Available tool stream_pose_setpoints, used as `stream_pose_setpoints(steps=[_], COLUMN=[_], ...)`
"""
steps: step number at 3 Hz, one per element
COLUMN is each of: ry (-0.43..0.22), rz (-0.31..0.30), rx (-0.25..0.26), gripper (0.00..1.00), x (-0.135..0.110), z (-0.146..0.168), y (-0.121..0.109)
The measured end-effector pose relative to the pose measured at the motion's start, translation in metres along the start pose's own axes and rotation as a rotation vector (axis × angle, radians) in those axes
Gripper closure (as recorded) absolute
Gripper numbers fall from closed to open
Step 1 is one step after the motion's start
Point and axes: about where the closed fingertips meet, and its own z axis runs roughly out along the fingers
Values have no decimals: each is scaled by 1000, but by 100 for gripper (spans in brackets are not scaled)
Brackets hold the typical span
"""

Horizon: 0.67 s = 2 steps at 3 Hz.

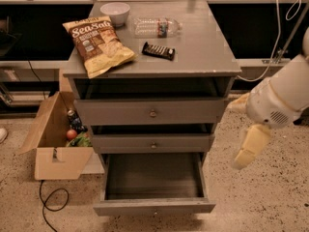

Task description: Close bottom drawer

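The grey cabinet has three drawers. The bottom drawer is pulled far out, showing its empty dark grey inside and a tiny knob on its slim front panel. The two drawers above it stand slightly ajar. My gripper hangs from the white arm to the right of the cabinet, low over the floor. It is apart from the cabinet and to the right of the bottom drawer, touching nothing.
On the cabinet top lie a chip bag, a white bowl, a clear plastic bottle and a dark snack bar. An open cardboard box with items stands at the left on the speckled floor, with a black cable beside it.
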Motion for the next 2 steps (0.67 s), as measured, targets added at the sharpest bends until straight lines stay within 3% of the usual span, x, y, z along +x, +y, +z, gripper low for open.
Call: stream_pose_setpoints(steps=[1,2], ry=[-62,-73], rz=[29,47], rx=[-122,-163], gripper=[0,0], x=[6,12], z=[88,120], y=[17,23])
